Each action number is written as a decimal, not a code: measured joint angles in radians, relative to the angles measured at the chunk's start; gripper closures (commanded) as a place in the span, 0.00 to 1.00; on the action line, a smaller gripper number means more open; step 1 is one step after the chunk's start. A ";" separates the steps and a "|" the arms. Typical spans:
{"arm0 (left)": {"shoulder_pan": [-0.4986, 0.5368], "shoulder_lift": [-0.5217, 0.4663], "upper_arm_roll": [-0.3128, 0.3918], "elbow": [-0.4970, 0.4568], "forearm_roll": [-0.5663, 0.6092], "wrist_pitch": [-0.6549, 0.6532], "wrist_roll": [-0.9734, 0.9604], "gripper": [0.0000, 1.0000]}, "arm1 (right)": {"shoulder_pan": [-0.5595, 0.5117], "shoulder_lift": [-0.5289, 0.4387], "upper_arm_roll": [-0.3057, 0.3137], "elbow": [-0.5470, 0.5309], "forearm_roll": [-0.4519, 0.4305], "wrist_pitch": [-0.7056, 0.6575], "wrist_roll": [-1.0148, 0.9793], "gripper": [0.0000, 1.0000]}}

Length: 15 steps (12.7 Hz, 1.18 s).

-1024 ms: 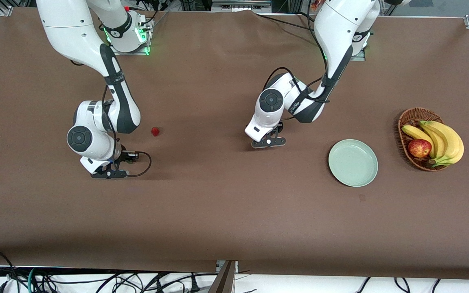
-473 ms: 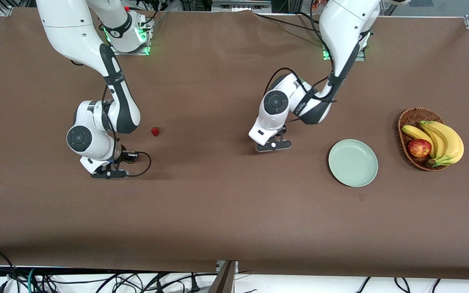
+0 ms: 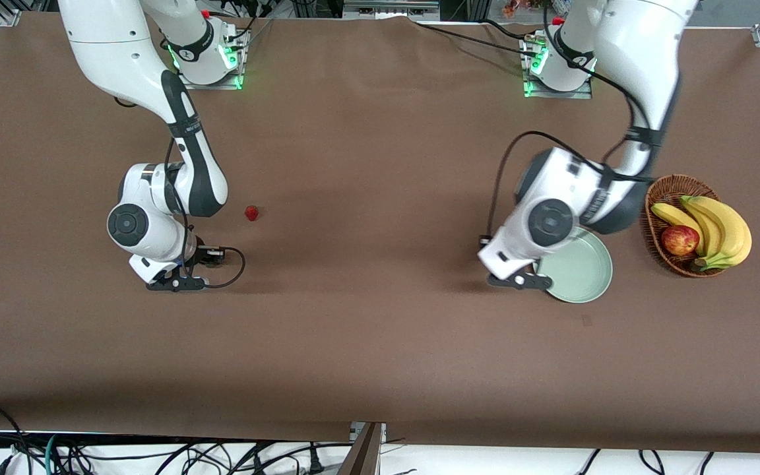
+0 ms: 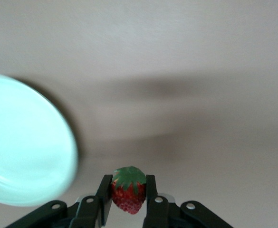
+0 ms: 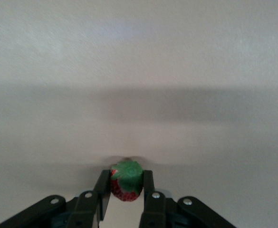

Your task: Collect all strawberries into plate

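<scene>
My left gripper is shut on a strawberry, red with a green cap, clamped between both fingers. It hangs over the table at the rim of the pale green plate, on the side toward the right arm. The plate holds nothing. My right gripper stays low at the table toward the right arm's end, shut on a second strawberry. A third strawberry lies loose on the brown cloth, farther from the front camera than the right gripper.
A wicker basket with bananas and a red apple stands beside the plate, toward the left arm's end. The right gripper's black cable loops over the cloth next to it.
The left arm has swung from the middle of the table to the plate's rim. The right arm has stayed where it was.
</scene>
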<state>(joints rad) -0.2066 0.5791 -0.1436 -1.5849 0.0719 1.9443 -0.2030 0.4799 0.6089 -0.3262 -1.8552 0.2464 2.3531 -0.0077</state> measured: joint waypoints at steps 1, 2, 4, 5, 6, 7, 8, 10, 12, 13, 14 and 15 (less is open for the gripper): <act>0.043 0.002 0.001 -0.001 0.001 0.000 0.130 0.94 | 0.004 0.000 0.002 0.019 0.017 -0.008 0.001 0.69; 0.081 0.008 0.001 -0.002 0.009 0.001 0.245 0.94 | 0.010 -0.001 0.004 0.047 0.038 -0.033 0.005 0.69; 0.155 0.039 0.001 -0.008 0.044 0.035 0.454 0.88 | 0.027 -0.001 0.014 0.124 0.102 -0.111 0.036 0.69; 0.182 0.064 0.001 -0.010 0.046 0.058 0.526 0.82 | 0.031 0.002 0.040 0.158 0.138 -0.126 0.069 0.69; 0.199 0.091 0.000 -0.011 0.046 0.080 0.567 0.69 | 0.035 0.012 0.080 0.194 0.163 -0.130 0.130 0.69; 0.207 0.112 0.000 -0.011 0.046 0.094 0.587 0.35 | 0.041 0.035 0.128 0.239 0.173 -0.128 0.213 0.69; 0.208 0.123 0.000 -0.011 0.046 0.098 0.592 0.00 | 0.054 0.069 0.177 0.289 0.175 -0.118 0.309 0.69; 0.208 0.127 -0.004 -0.011 0.047 0.098 0.596 0.00 | 0.115 0.153 0.236 0.383 0.176 -0.026 0.488 0.69; 0.207 0.126 -0.007 -0.009 0.047 0.097 0.596 0.00 | 0.213 0.233 0.252 0.442 0.176 0.140 0.612 0.69; 0.207 0.123 -0.008 -0.007 0.047 0.097 0.596 0.00 | 0.267 0.271 0.253 0.463 0.176 0.225 0.678 0.69; 0.208 0.118 -0.008 -0.003 0.047 0.092 0.596 0.00 | 0.313 0.307 0.253 0.486 0.177 0.288 0.744 0.69; 0.209 0.108 -0.008 0.002 0.047 0.073 0.594 0.00 | 0.349 0.339 0.254 0.512 0.177 0.332 0.808 0.69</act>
<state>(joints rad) 0.0021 0.6875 -0.1511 -1.5825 0.1186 2.0176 0.3913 0.8291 0.9475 -0.0722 -1.3435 0.4234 2.6846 0.8002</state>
